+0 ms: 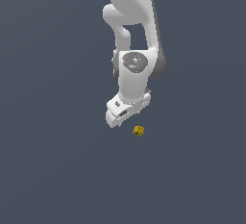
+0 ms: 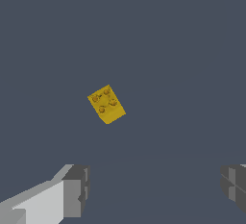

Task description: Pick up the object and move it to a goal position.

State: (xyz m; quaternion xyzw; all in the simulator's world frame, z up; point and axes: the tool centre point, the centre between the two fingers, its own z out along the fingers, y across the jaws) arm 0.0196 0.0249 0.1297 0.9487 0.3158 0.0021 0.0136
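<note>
The arm reaches down, its gripper [image 2: 153,189] spread wide and empty, near the block [image 2: 106,104].

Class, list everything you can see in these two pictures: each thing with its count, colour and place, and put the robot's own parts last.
block: one, yellow-orange with small dark marks, lying on the floor just to the exterior view's right of the gripper and slightly lower in the picture; in the wrist view it sits apart from both fingers, not between them.
floor: one, plain dark blue-grey, filling the background of both views.
arm: one, white with grey joints, coming down from the top of the exterior view.
gripper: one, white body with grey fingers, wide apart and holding nothing.
</note>
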